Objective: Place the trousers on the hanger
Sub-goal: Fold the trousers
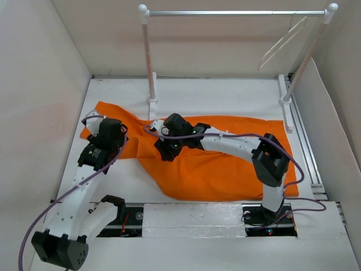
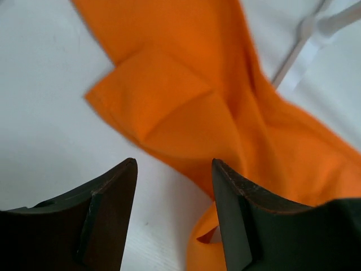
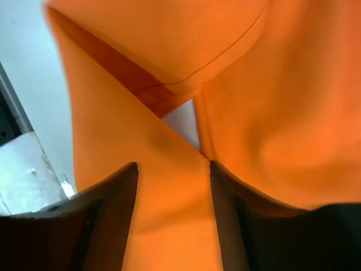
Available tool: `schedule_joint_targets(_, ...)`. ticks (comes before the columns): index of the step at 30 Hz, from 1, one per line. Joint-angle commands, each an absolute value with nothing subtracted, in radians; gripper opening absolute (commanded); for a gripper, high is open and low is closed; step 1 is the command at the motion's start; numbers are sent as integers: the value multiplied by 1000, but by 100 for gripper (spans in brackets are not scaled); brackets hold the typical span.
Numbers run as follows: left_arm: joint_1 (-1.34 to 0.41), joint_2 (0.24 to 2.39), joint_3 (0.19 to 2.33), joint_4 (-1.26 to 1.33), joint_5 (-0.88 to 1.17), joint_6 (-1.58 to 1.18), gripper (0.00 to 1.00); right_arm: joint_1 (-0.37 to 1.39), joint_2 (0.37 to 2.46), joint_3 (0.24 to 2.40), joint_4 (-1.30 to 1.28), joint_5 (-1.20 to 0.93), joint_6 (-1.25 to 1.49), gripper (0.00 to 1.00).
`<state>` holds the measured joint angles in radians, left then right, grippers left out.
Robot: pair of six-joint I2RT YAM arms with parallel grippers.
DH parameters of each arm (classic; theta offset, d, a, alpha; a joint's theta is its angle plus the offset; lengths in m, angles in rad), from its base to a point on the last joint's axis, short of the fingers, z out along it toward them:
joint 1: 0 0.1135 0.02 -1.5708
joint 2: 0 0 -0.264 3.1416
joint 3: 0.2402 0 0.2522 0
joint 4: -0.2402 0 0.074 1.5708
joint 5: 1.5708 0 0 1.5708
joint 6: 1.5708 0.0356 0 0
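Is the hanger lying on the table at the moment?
No, the hanger hangs from the silver bar at the far right.

I am reading no text, label, brand, number or sign in any of the three views.
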<state>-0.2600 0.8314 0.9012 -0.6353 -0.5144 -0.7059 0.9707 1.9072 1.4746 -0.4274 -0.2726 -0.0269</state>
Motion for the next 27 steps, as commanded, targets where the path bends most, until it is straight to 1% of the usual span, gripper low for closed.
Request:
schedule_joint_targets(1,-258,842,825,-629,-472,-819,51,974,1718,1470,-413,-244,-61,40)
schedule_joint_targets(2,-258,854,780,-633,-477,-865,54,974,1694,1450,-414,-241,-63,22)
schedule_joint_targets(3,-258,867,758,-630,-480,-879,56,974,1640,1425,-411,-238,-61,7)
schedule_joint_targets(4,-217,897,743,-600,-442,-873,58,974,1611,1373,-408,-229,-52,0)
schedule_joint_targets(6,-140,936,715,-574,-396,-873,59,974,1516,1321,-382,-229,-46,0)
schedule_joint_targets(7,-91,965,706,-533,-323,-864,58,974,1488,1298,-374,-241,-38,0)
schedule_joint_targets(8,28,974,683,-511,-280,-856,58,974,1465,1255,-368,-253,-38,1)
schedule_joint_targets(9,91,979,669,-488,-238,-836,58,974,1444,1241,-379,-259,-38,8)
schedule_joint_targets(10,154,980,654,-439,-165,-827,58,974,1402,1227,-388,-259,-47,24)
schedule_joint_targets(11,266,977,626,-419,-134,-818,57,974,1385,1192,-394,-259,-48,29)
schedule_joint_targets(13,349,980,601,-355,-54,-796,56,974,1323,1152,-403,-255,-49,38)
schedule_joint_targets(16,388,1031,584,-309,-29,-788,56,974,1275,1082,-397,-267,-48,42)
schedule_joint_targets(18,388,1063,584,-293,-18,-785,53,974,1243,1042,-387,-278,-44,42)
schedule_joint_targets(22,388,1141,574,-230,-6,-785,54,974,1236,1015,-391,-316,-51,42)
schedule_joint_targets(23,388,1153,566,-210,-5,-776,56,974,1236,1012,-393,-324,-52,42)
schedule_joint_targets(25,388,1189,571,-178,40,-770,57,974,1241,1003,-390,-342,-54,42)
schedule_joint_targets(27,388,1215,583,-175,40,-772,55,974,1241,996,-382,-350,-48,42)
